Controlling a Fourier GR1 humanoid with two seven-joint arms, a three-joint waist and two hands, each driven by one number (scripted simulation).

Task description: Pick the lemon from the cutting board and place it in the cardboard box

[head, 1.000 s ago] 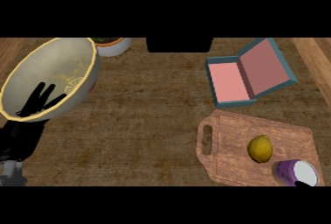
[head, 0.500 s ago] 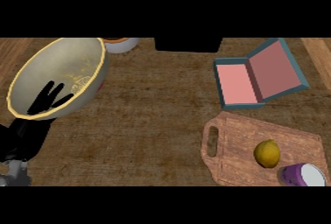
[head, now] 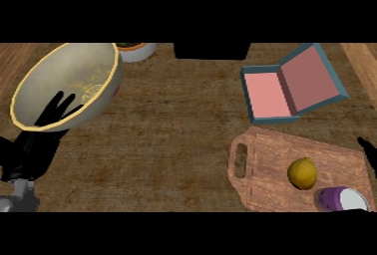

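The yellow lemon (head: 302,173) lies on the wooden cutting board (head: 269,149) at the lower right, with nothing touching it. Behind the board sits the box (head: 271,97), teal outside and pink inside, its lid (head: 313,74) standing open to the right. A dark sliver of my right hand (head: 367,149) shows at the right edge, beside the board and to the right of the lemon. My left hand (head: 53,113) is open at the far left, resting over the near rim of a large bowl (head: 74,74).
A purple and white cup (head: 341,199) stands on the board's near right corner, close to the lemon. A white pot with an orange rim (head: 137,50) and a dark block (head: 212,50) sit at the counter's back edge. Bare wood lies between bowl and board.
The bowl's near rim has tipped up slightly at the left hand. A sliver of the right hand has come into view at the right edge. The lemon stays on the board.
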